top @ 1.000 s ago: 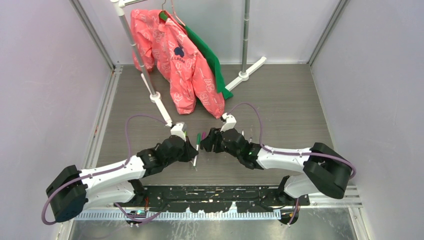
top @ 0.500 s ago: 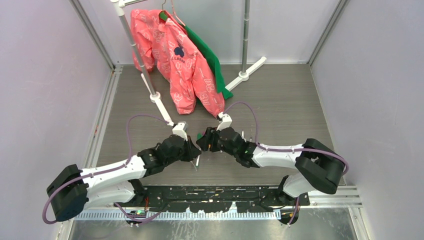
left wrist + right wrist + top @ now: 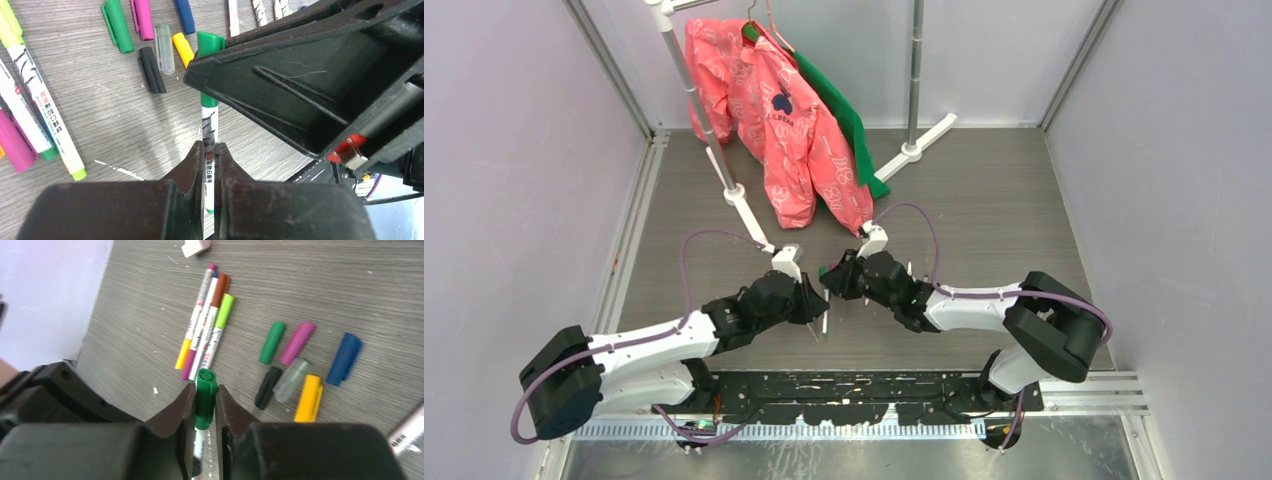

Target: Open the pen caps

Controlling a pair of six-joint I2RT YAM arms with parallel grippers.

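The left fingers (image 3: 194, 159) are shut tight on the thin white pen (image 3: 208, 125), low down on its body. The pen is held up off the counter (image 3: 300, 285). At its top end is the green cap (image 3: 205, 390). The right fingers (image 3: 182, 405) are pulled in narrow around this cap, one on each side, and they look like they are touching it.

The cap is small, light and made of hard, smooth plastic. It could slip, and I think it sits tight on the pen. The best place to hold it is around its middle, as the right fingers do now. Then it should be pulled straight along the pen, not to the side, so the thin pen does not bend or twist out.

The pen has black and red writing on its white body, but it is too small to read.

A bit farther off, loose caps (image 3: 297, 343) lie on the counter: green, purple, blue, black, yellow and a clear one. Near them lie a few capped pens (image 3: 207, 330) side by side.

Far at the back, a pink jacket (image 3: 774, 110) and a green cloth (image 3: 844, 115) hang on a rack (image 3: 914, 80). The jacket has a short word under a dark shape. I cannot read it for sure.
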